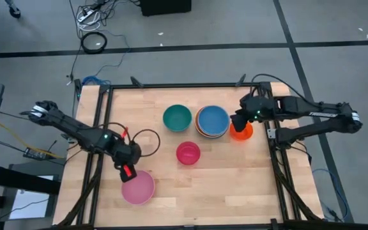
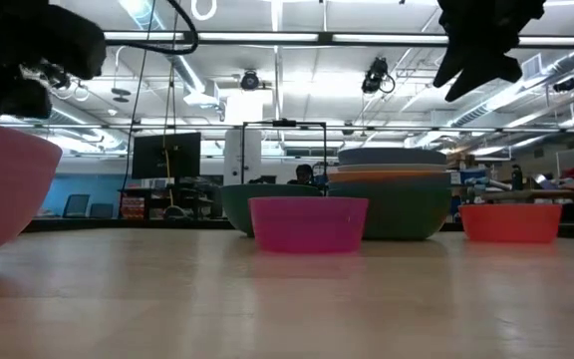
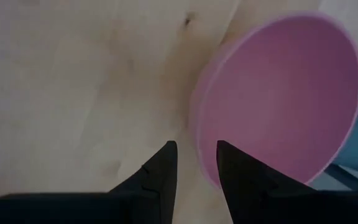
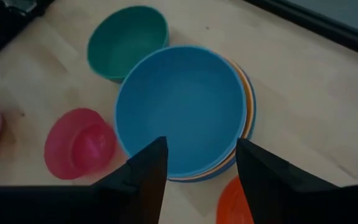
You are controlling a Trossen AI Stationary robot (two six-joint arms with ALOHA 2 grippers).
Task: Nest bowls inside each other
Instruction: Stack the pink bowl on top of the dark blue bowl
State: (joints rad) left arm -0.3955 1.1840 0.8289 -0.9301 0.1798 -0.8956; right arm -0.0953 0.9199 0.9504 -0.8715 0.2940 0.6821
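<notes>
A pink bowl rests on its base near the table's front left; it also shows in the left wrist view. My left gripper is open above the bowl's far rim, one finger over the inside and one outside. A blue bowl tops a stack of nested bowls at the back middle. Standing alone are a teal bowl, a red bowl and a small orange bowl. My right gripper hangs open and empty above the orange bowl and the stack's right side. My left gripper comes from above, pointing steeply down, with the pink bowl's far rim running through the gap between its fingers. I cannot tell whether either finger touches the rim. The bowl stands on the table.
The wooden tabletop has free room at the front middle and front right. A dark frame borders the table's far edge and sides. Cables lie on the floor beyond the table.
</notes>
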